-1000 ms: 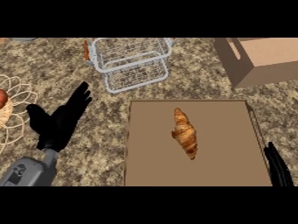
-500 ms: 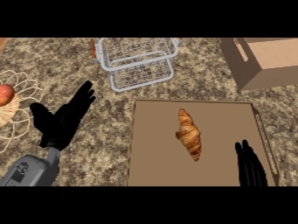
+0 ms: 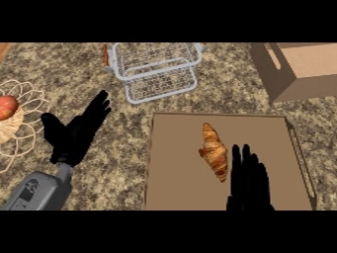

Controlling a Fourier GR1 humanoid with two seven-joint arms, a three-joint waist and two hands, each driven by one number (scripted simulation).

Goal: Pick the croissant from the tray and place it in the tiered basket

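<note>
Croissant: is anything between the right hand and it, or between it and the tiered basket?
Nothing visible. The right hand, open, hovers just right of the croissant over the tray. From there to the tiered basket lie only the tray's low rim and counter.

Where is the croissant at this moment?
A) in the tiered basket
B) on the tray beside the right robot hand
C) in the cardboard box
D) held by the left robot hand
B: the croissant lies on the tray, with the open right robot hand just to its right.
</note>
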